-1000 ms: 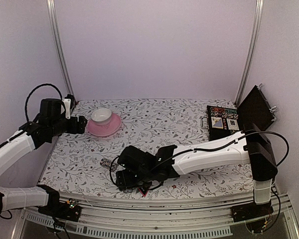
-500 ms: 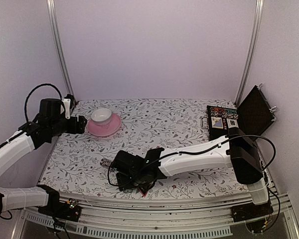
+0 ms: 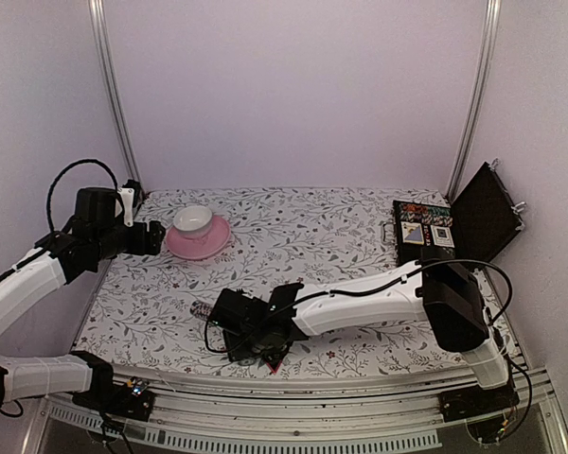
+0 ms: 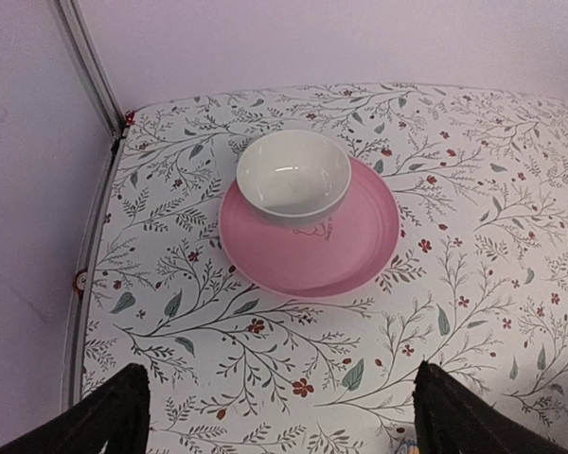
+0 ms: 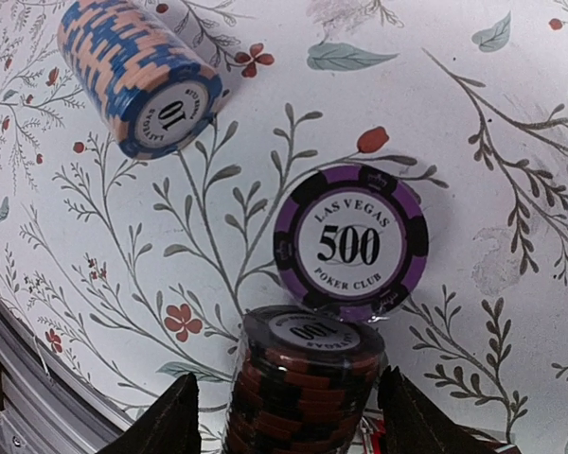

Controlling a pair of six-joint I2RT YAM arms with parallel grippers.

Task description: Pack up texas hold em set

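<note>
1. Two right gripper [image 5: 292, 402] fingers straddle the red-black chip roll [image 5: 308, 364], parted, not clamped.
2. Purple chip [image 5: 350, 244] lies at its 12 o'clock, blue roll [image 5: 142, 80] at 10.
3. I see the left gripper [image 4: 279, 378] released, pink saucer [image 4: 364, 251] at its 12.

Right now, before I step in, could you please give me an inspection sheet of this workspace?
Surface: floral cloth, smooth.
Job's things: open case far right; black-red chip roll, purple 500 chip, blue-orange chip roll near front edge.
Clutter: white cup on pink saucer.
Claws: left claw open, empty; right claw open, straddling black-red chip roll.
Cables: black cable looped over left arm.
Surroundings: plain walls, metal posts.
</note>
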